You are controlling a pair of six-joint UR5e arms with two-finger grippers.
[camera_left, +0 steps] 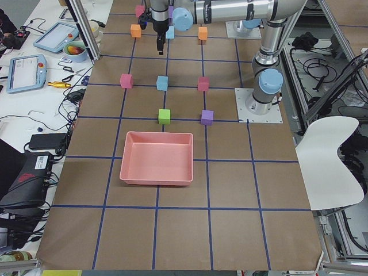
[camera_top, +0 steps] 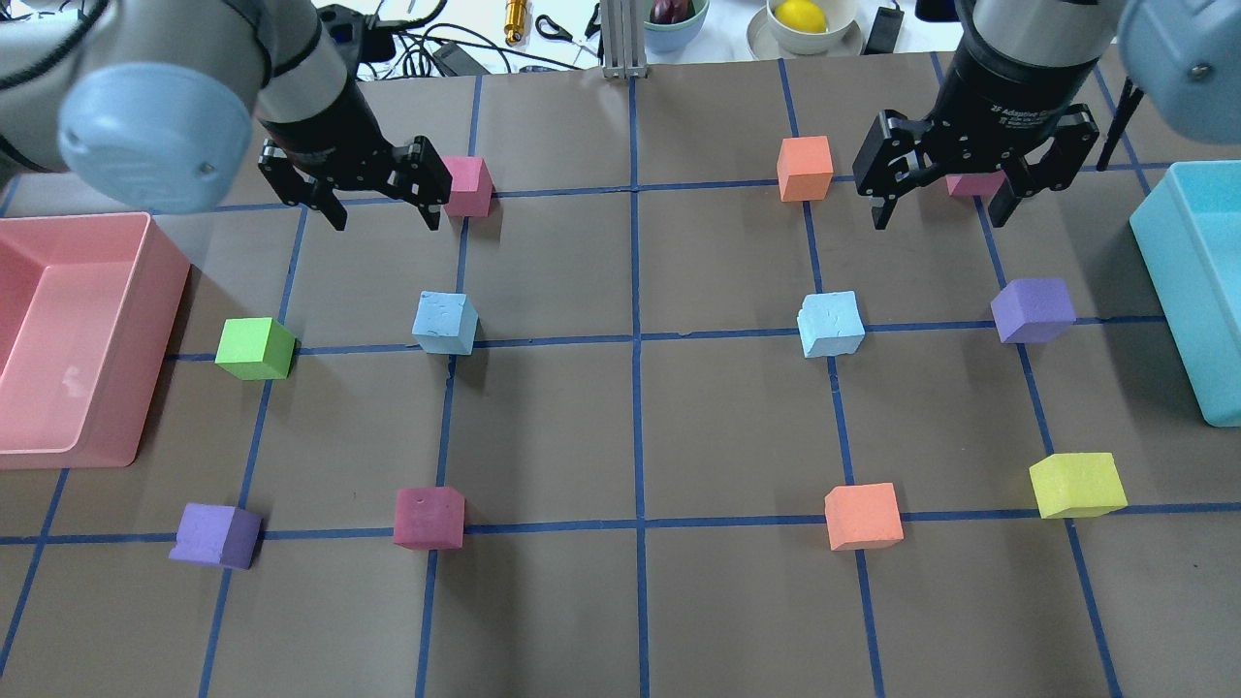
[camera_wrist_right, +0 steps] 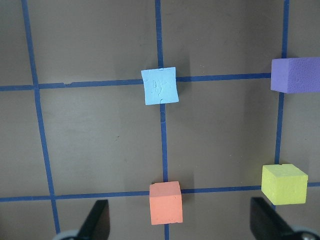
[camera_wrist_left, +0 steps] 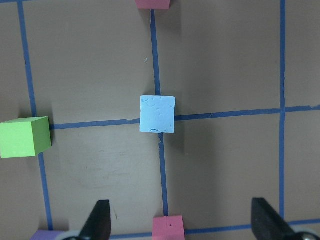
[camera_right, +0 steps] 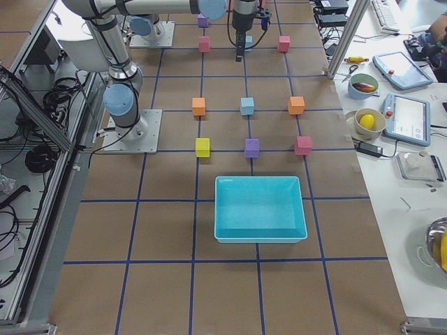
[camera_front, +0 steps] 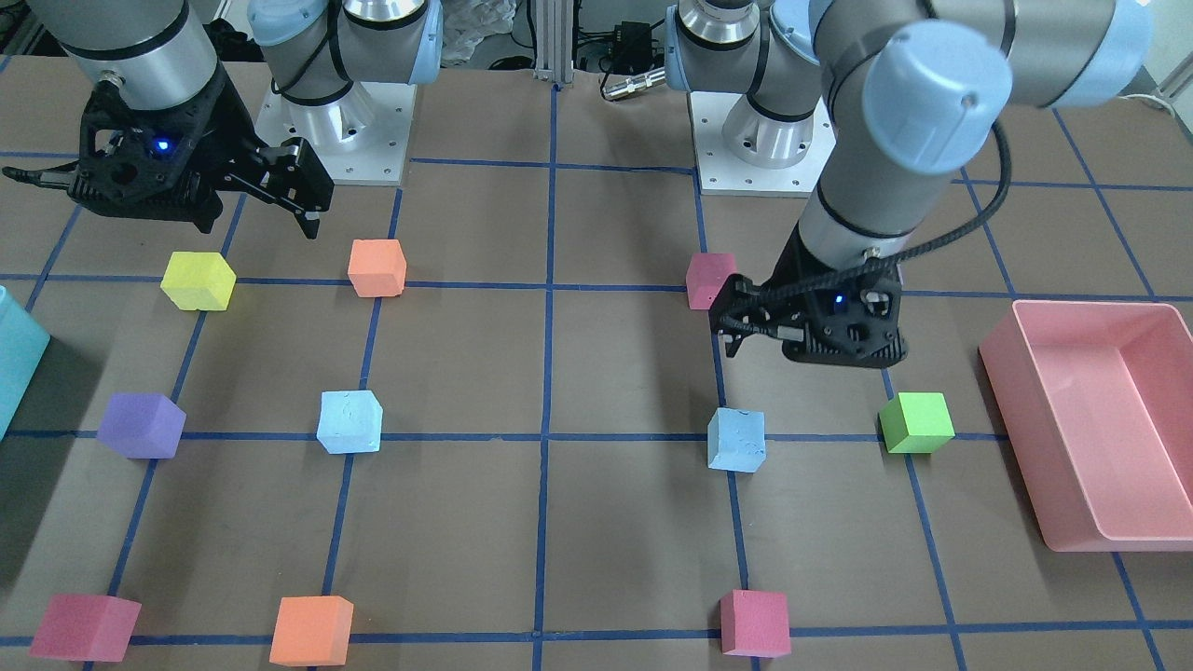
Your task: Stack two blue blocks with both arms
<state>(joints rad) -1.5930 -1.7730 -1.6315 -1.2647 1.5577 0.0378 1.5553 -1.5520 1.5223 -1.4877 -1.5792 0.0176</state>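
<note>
Overhead exterior view shows both claws hanging above the bench toward its far edge, each spread wide and holding nothing. The left claw (camera_top: 386, 221) hovers over the left half with its fingers well apart, one of them just beside a pink cube (camera_top: 467, 185) as seen from above; I cannot tell whether they touch. The right claw (camera_top: 942, 218) hovers over the right half, equally wide open, between an orange cube (camera_top: 805, 168) and the teal bin (camera_top: 1193, 291) that sits against the bench's right edge.

Both blue blocks lie flat on the bench, well apart from each other, about midway between the robot's edge and the far edge. The left blue block (camera_top: 445, 323) sits on a tape crossing in the left half, nearer the robot than the left claw, with a green cube (camera_top: 254, 348) between it and the pink bin (camera_top: 165, 291) at the left edge. The right blue block (camera_top: 831, 324) sits on a crossing in the right half, with a purple cube (camera_top: 1033, 310) on its right-edge side.

From the left wrist camera, the left blue block (camera_wrist_left: 158, 114) lies mid-view, clear of the two spread fingers (camera_wrist_left: 97, 222). The right wrist camera likewise shows the right blue block (camera_wrist_right: 160, 85) untouched, far from the parted fingers (camera_wrist_right: 95, 220).
</note>
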